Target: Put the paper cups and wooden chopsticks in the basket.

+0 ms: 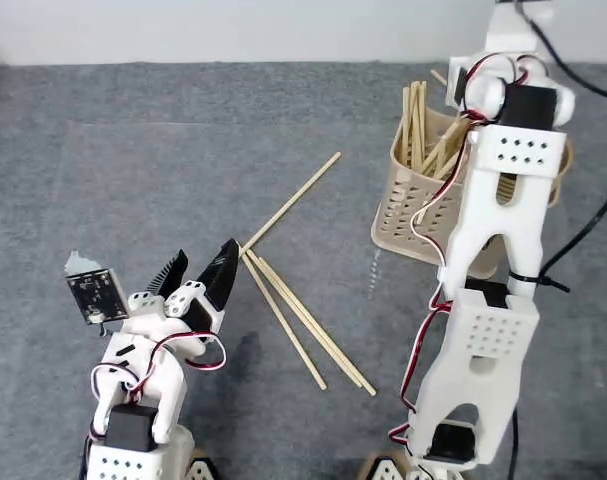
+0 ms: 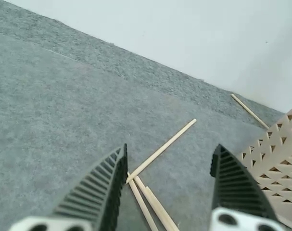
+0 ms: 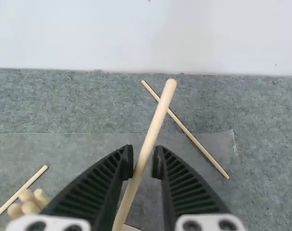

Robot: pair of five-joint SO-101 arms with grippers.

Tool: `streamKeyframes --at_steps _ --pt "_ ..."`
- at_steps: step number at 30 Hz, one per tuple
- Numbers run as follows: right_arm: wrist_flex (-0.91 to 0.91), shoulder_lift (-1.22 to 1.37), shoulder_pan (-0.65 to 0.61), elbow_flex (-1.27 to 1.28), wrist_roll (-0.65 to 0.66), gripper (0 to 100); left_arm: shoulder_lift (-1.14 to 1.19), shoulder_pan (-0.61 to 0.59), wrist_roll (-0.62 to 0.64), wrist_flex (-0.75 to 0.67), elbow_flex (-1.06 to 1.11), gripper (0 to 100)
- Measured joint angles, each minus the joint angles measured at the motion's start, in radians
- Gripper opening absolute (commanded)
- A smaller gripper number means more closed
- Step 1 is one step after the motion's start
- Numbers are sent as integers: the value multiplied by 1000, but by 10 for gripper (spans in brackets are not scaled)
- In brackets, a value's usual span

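1. Black ribbed fingers [image 3: 112, 183] of the right gripper [image 3: 143, 155] are clenched on a pale round wooden chopstick [image 3: 155, 120]. They grip it partway along the shaft, and the stick tilts up past the fingertips. A mid-shaft grip of this kind probably leaves the lower end free to enter a container.
2. The white right arm [image 1: 498, 200] stretches out over the beige perforated plastic basket [image 1: 408, 215], which places the held stick above the opening. This appears to be the positioning step of one delivery.
3. A bundle of wooden chopsticks [image 1: 423, 130] stands in the basket, leaning on its wall. The tall, narrow shape keeps them close to upright.
4. The left gripper [image 1: 198, 275] is spread wide and holds nothing. It sits well above the grey carpet mat [image 1: 133, 180], with one fingertip appearing just beside the near ends of the loose sticks.
5. Four loose sticks lie on the mat between the two arms. A single angled chopstick [image 1: 291, 200] points toward the basket. Three near-parallel chopsticks [image 1: 308, 320] lie close together. The wide opening would suit straddling one of them next, though sticks lying this close may come up as a pair.
6. A stray chopstick [image 3: 184, 127] lies on the carpet beyond the basket, near the white wall [image 3: 146, 33]. It is well apart from the others.
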Motion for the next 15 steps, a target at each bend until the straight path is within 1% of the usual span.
streamKeyframes --at_steps 7,10,15 --pt "0 0 0 0 0 41 0 0 0 0 0 268" --pt "0 0 0 0 0 9 0 0 0 0 0 268" --pt "-2 0 0 0 17 9 0 0 0 0 0 268"
